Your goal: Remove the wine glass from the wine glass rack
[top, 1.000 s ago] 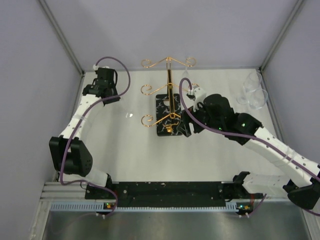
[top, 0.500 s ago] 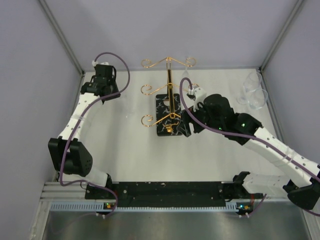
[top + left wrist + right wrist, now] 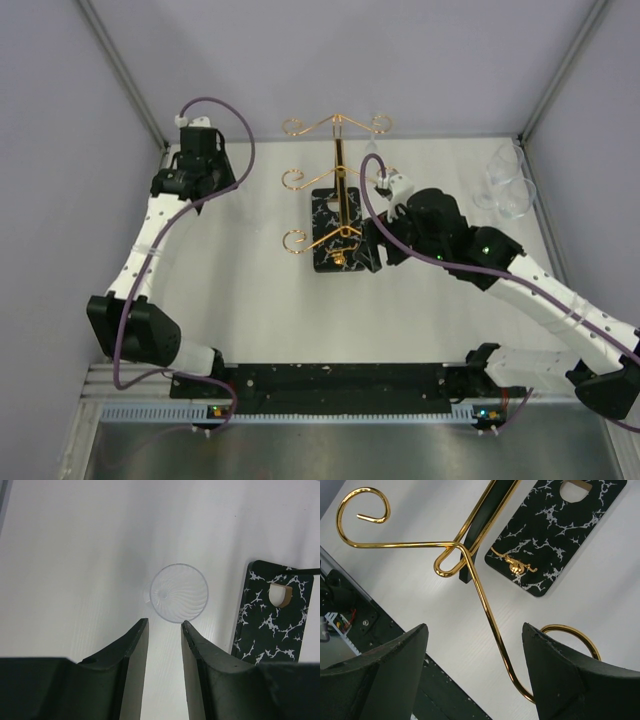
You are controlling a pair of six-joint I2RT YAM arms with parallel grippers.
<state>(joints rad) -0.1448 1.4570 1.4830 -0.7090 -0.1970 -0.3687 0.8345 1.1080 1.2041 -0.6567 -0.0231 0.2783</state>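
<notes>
My left gripper is hovering with its two fingers only narrowly parted and holding nothing. It is poised over one wine glass, which is standing on the white table, off the wine glass rack and left of its single black marble base. My right gripper is gaping wide and gripping nothing, with one gold wire arm running between its fingers, while two more clear glasses are sitting in the far right corner.
</notes>
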